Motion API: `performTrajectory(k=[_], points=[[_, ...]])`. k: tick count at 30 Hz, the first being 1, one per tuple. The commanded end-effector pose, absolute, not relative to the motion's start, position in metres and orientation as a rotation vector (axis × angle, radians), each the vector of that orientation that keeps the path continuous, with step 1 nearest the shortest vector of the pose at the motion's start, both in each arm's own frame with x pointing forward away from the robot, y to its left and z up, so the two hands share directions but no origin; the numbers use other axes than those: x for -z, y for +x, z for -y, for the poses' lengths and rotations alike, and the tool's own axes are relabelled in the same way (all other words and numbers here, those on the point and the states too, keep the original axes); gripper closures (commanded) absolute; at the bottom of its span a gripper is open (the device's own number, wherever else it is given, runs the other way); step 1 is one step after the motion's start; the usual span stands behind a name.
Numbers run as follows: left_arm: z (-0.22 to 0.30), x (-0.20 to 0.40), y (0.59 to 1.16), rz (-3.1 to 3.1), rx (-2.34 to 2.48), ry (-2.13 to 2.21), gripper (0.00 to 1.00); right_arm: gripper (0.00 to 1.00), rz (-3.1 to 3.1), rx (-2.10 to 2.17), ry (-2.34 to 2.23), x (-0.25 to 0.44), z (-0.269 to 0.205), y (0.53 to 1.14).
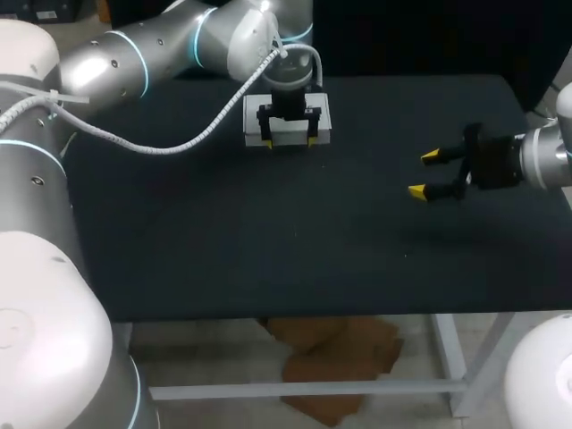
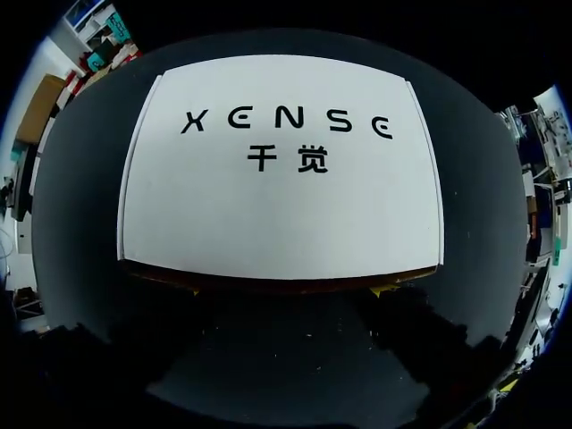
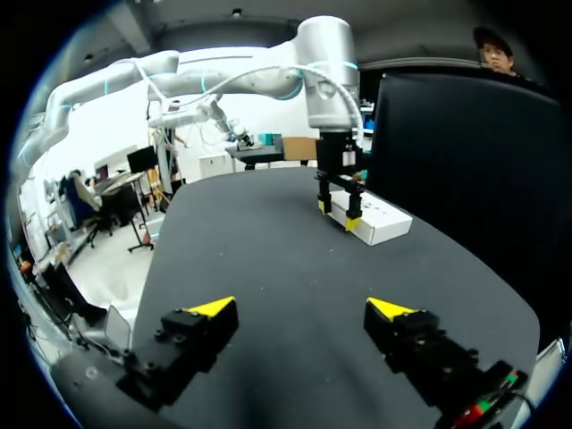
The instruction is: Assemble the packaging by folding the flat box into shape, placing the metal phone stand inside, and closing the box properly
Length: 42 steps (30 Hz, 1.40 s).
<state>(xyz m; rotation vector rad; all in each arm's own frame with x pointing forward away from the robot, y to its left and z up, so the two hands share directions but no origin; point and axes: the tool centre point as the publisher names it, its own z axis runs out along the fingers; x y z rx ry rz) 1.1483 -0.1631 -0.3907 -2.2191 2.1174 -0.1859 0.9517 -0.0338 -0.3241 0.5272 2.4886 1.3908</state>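
Observation:
A closed white box (image 1: 288,119) with black print on its lid lies flat at the back middle of the table. My left gripper (image 1: 289,141) hangs straight over it, open. Its yellow tips sit at the box's near edge, inside the box's width and not gripping its sides. In the left wrist view the box lid (image 2: 281,206) lies just ahead of the fingers. My right gripper (image 1: 424,174) is open and empty above the table's right side, well apart from the box (image 3: 374,221). In its own view the right gripper (image 3: 304,308) points toward the box. No phone stand is visible.
The black tabletop (image 1: 268,241) stretches between the two grippers and toward the front edge. A dark upright panel (image 3: 465,170) stands along the table's side beyond the box.

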Motion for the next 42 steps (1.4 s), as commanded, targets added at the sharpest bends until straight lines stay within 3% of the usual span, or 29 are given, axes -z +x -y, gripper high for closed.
performTrajectory(k=[1,13,31,42], points=[[0.162,0.392,1.164,-2.134,0.152,-2.239,0.0,0.0,-2.487,-1.399,0.523,0.324,0.035,0.952],[0.154,0.384,1.172,-2.156,0.209,-2.227,0.0,0.0,-2.487,-1.399,0.523,0.324,0.035,0.952],[0.104,0.328,1.034,-2.344,0.809,-1.784,0.0,0.0,-2.487,-1.399,0.523,0.324,0.035,0.952],[0.061,0.316,0.992,-2.357,1.157,-1.569,0.0,0.0,-2.487,-1.399,0.523,0.324,0.035,0.952]])
